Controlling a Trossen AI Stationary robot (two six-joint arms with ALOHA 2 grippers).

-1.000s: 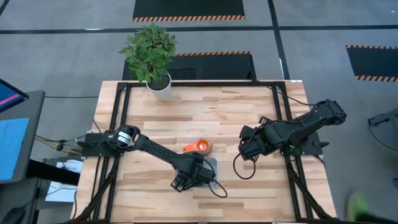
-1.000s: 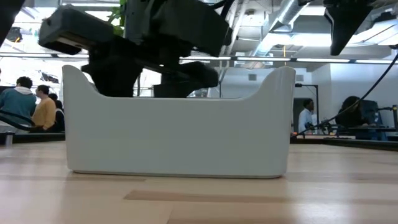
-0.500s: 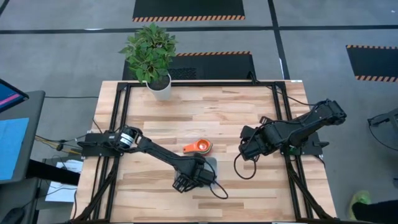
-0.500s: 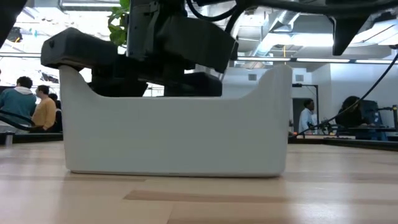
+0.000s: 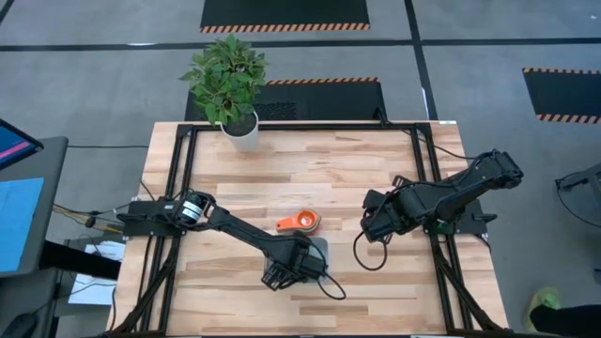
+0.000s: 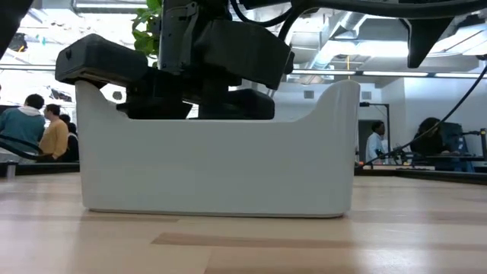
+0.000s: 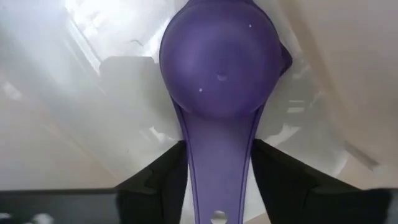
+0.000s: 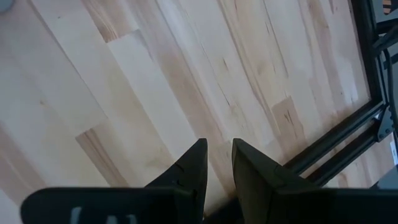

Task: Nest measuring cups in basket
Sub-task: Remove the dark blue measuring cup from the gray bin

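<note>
Step in hand, by judgement: taking hold of the purple cup [image 7: 219, 62] in the basket [image 6: 217, 164], near the surface [image 5: 310, 169] centre at 6 o'clock. Left gripper [image 7: 219, 180] down inside the basket, fingers [image 7: 155, 183] either side of the cup's handle, partly open; whether gripping, cannot tell. Next calls for gripping the purple cup and lifting it out; the orange cup [image 5: 299, 222] is just beside the basket at 11 o'clock. Right gripper [image 8: 217, 163] waiting over bare wood at 3 o'clock, fingers nearly together, empty. Counted: two cups, one basket.

Glossy smooth plastic purple cup [image 7: 219, 62], satin pale plastic basket [image 6: 217, 167], matt pale wood table [image 5: 319, 169].
</note>
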